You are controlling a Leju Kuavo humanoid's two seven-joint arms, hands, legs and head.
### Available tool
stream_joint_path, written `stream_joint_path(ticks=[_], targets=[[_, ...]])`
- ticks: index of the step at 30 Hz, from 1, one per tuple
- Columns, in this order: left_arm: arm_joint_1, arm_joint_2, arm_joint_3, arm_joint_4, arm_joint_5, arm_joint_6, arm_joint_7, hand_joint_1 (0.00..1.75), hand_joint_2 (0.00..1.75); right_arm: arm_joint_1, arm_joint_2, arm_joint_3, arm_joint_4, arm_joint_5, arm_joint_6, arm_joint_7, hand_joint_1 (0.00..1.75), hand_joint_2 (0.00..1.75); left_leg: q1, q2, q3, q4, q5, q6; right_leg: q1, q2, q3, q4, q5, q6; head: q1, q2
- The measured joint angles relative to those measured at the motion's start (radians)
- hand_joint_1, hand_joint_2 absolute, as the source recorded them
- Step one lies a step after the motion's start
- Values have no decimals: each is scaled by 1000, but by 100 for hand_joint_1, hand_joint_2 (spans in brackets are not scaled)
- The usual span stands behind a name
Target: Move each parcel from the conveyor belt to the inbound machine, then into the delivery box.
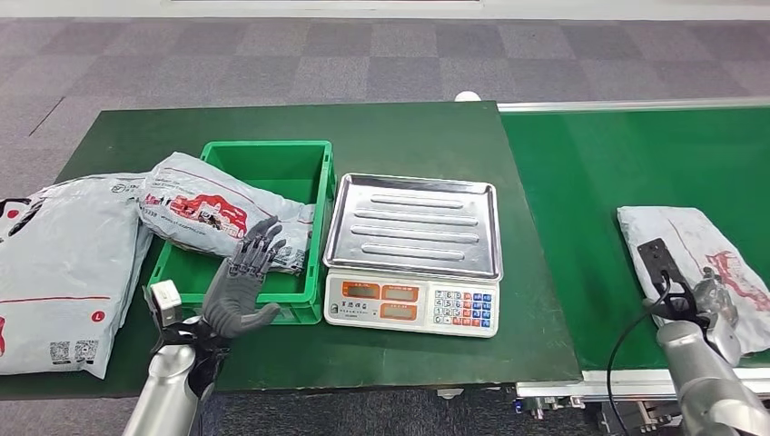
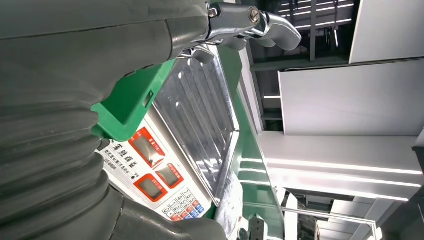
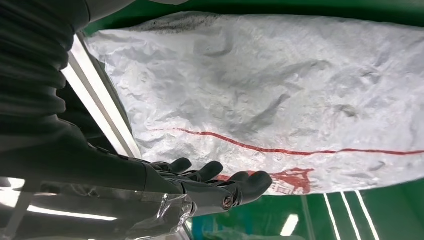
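Your left hand (image 1: 241, 286) is hovering with its fingers (image 1: 257, 247) spread apart and holding nothing, palm turned toward the scale. It is hanging over the near wall of the green crate (image 1: 309, 154), and just beyond its fingertips a grey parcel with red print (image 1: 213, 209) is lying tilted across the crate, one end propped on the crate's far-left rim and the other end down inside. Just beside that hand, on the side toward your right arm, the weighing scale (image 1: 413, 254) is sitting with its steel tray (image 1: 413, 222) bare; in the left wrist view you are seeing the same tray (image 2: 200, 110), the scale's red displays and keypad, and a corner of the crate (image 2: 125, 107) close against the hand's grey cover. On the outer side of the left hand, a large grey parcel marked L (image 1: 64, 263) is lying flat on the dark green table (image 1: 409, 123), partly over the table's edge.

Your right hand (image 1: 704, 304) is resting at the near edge of the parcel on the belt (image 1: 704, 245), which is lying flat on the green conveyor belt (image 1: 626, 154). In the right wrist view the dark fingers (image 3: 220, 175) are lying side by side, loosely curved, right against the edge of that crumpled parcel (image 3: 280, 90). They are not gripping it.
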Motion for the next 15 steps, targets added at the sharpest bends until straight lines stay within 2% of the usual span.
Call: stream_joint_path(ticks=[3, 8, 15], targets=[[-1, 0, 0, 6, -3, 7, 0, 0, 175, -7, 0, 0, 9, 45, 47, 45, 0, 175, 0, 0, 0, 0, 0, 0, 0, 0, 0, 0, 0, 0, 0, 0], [-25, 0, 0, 31, -8, 20, 0, 0, 175, -36, 0, 7, 27, 122, 198, 120, 0, 175, 0, 0, 0, 0, 0, 0, 0, 0, 0, 0, 0, 0, 0, 0], [-52, 0, 0, 66, -8, 25, 0, 0, 175, -67, 1, 18, 35, 151, 225, 142, 0, 175, 0, 0, 0, 0, 1, 1, 0, 0, 0, 0, 0, 0, 0, 0]])
